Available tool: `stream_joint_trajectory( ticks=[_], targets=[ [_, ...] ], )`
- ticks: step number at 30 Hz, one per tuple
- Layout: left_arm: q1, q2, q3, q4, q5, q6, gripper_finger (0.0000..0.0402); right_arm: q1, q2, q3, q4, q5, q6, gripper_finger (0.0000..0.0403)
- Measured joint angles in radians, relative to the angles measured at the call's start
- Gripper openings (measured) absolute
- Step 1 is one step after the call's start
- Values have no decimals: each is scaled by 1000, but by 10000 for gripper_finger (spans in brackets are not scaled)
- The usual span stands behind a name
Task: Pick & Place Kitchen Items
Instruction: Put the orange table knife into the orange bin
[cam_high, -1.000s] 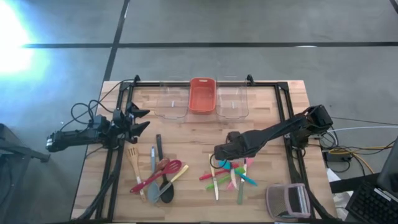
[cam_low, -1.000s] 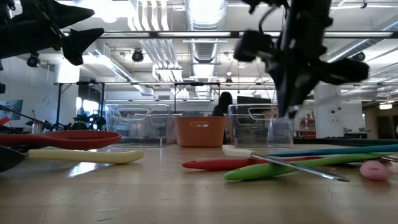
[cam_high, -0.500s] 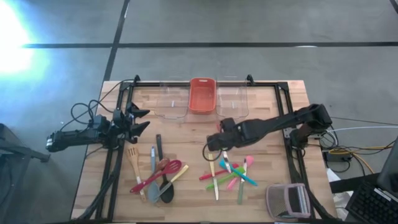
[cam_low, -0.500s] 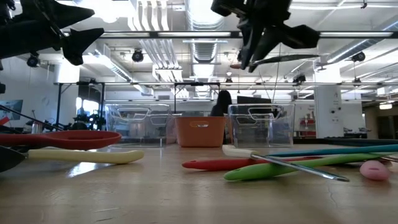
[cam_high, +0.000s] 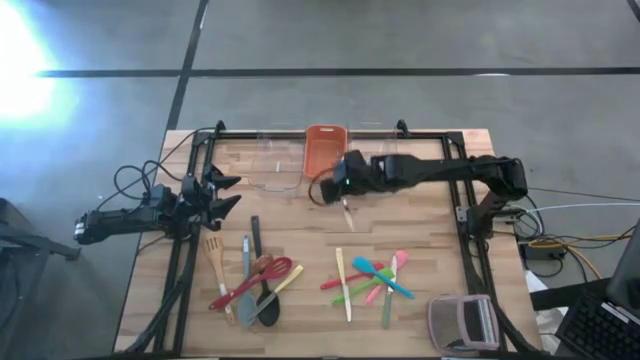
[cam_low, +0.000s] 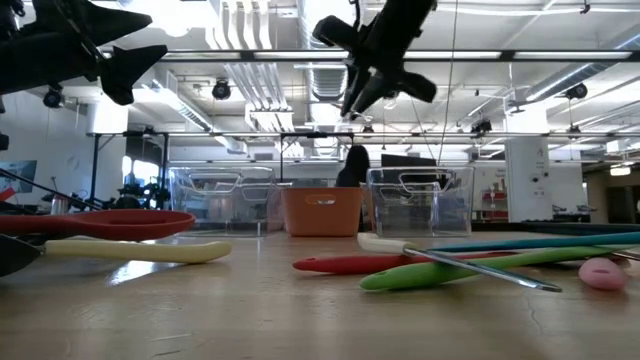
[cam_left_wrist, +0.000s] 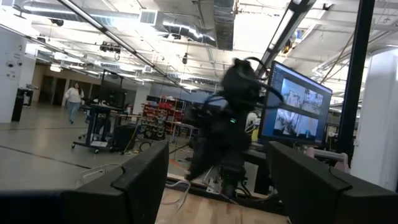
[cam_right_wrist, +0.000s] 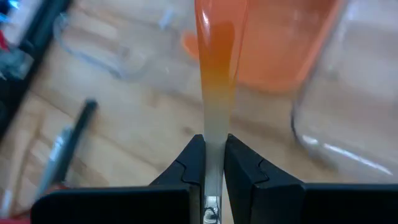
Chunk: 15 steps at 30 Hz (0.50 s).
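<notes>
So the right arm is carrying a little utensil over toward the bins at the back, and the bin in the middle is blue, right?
Not blue. The high view shows the middle bin is red, flanked by clear ones. The rest holds: the right gripper is shut on a thin utensil near the bins.

Three bins (cam_high: 325, 160) sit in a row at the back of the table (cam_high: 300, 225). The right gripper (cam_high: 335, 187) hangs just in front of the middle one, holding a thin utensil (cam_right_wrist: 215, 106). Big spoons and spatulas (cam_high: 250, 280) lie front left — small spoons (cam_high: 368, 280) front right, with a boxy gadget (cam_high: 462, 322) in the front right corner. The left gripper (cam_high: 228, 193) waits at the left edge.
</notes>
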Motion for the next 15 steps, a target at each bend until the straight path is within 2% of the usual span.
stream_joint_trajectory(
  ticks=[9, 15],
  targets=[
    [0, 0, 0, 0, 0, 0, 273, -152, 0, 0, 306, 12, -250, 24],
    [0, 0, 0, 0, 0, 1, 273, -238, 4, -2, 421, 14, -328, 24]
  ],
)
